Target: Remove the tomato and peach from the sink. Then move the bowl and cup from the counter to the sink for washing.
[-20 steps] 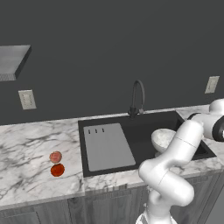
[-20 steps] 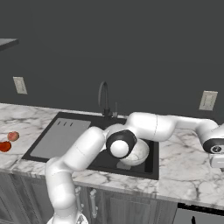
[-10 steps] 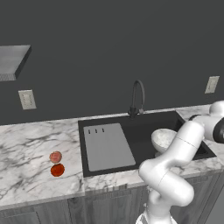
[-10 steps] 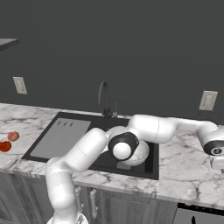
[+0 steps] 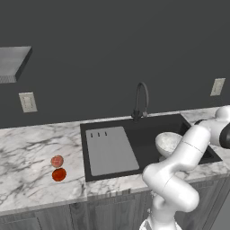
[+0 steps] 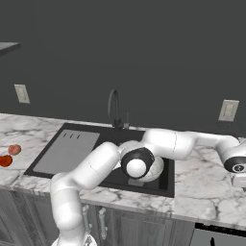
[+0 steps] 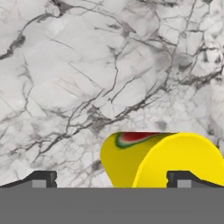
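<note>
Now we line up on the cup, with the bowl already in the sink.

Over the last second we have reached a little farther right across the marble surface [image 6: 202,182], which suggests three of the four moves are done and the cup is next. Our jaws stand wide apart with nothing held, the right tip over the yellow cup [image 7: 164,159], which sits close below the hand. The speckled bowl [image 5: 168,143] rests inside the black sink [image 5: 148,130], right of its grey panel. The peach [image 5: 57,161] and tomato [image 5: 59,174] sit just beside each other, left of the basin.
</note>
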You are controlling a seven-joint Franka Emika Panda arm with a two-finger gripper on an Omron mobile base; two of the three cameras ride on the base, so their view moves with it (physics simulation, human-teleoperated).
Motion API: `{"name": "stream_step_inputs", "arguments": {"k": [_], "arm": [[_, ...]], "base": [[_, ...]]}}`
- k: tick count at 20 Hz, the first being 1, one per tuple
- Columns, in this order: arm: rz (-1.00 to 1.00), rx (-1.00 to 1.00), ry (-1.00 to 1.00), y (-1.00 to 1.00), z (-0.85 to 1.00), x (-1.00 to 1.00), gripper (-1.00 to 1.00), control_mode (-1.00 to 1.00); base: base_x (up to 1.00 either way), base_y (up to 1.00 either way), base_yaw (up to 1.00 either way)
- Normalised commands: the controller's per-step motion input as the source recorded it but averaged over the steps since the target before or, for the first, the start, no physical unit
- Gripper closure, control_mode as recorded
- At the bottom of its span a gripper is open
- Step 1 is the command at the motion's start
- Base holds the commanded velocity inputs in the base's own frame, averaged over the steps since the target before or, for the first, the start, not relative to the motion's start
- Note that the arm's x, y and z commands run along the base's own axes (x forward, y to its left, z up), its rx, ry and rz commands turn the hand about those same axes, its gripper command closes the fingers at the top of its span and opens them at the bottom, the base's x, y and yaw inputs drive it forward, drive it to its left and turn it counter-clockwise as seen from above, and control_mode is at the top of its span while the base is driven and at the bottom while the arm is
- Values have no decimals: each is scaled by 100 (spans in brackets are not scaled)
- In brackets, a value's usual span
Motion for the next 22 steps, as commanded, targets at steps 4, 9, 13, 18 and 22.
{"name": "stream_step_inputs", "arguments": {"k": [4, 9, 13, 18, 22], "arm": [[0, 0, 0, -3, -13, 6, -100, -100], [0, 0, 1, -2, -14, 7, -100, -100], [0, 0, 2, -2, -14, 7, -100, -100], [0, 0, 1, -3, -14, 7, -100, -100], [0, 0, 2, -4, -14, 6, -100, -100]], "base": [[0, 0, 0], [0, 0, 0], [0, 0, 0], [0, 0, 0], [0, 0, 0]]}}
